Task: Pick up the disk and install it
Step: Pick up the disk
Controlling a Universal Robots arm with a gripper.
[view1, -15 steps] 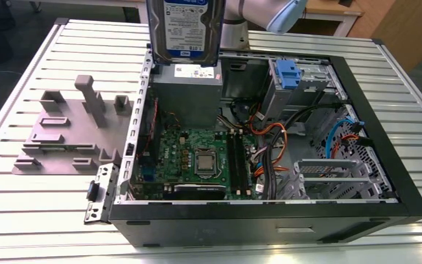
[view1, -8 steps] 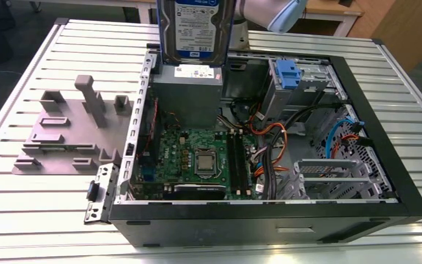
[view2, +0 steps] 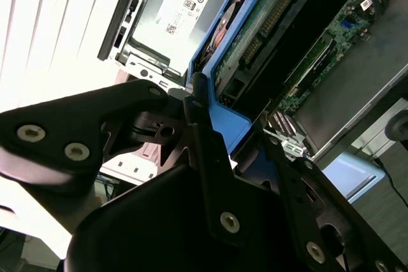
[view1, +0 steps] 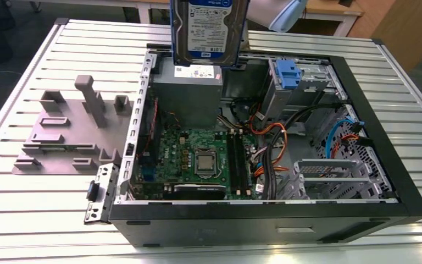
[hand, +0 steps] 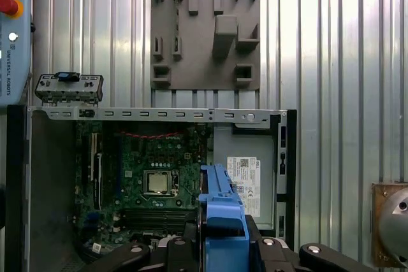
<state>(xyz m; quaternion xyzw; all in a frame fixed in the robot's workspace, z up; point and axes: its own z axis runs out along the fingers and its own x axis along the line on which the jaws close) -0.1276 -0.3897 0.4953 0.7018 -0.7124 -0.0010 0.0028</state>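
- The hand is clenched on the disk. In the second wrist view its black fingers press on either side of the disk's blue bracket.
- In the exterior view the disk hangs upright in the air at the top of the picture. Its white-and-blue label faces the camera and its lower edge points down.
- It is raised clear of the computer case and touches nothing in it. Its lower edge shows in front of the top of the grey power supply.
- The wrist points straight down. The first wrist view looks squarely onto the open case, with the hand in the foreground and the bracket's blue edge between the fingers.
- In that view the disk sits over the line where the motherboard meets the power supply.
- The second wrist view shows the green circuit-board side of the disk, with the power supply's white label beyond it.
- The case lies on its side, open, on the ribbed metal counter.
- A blue caddy sits in the drive bay, towards the exterior view's right of the disk.
- A grey fixture plate with upright pegs lies on the counter beside the case, on the exterior view's left.
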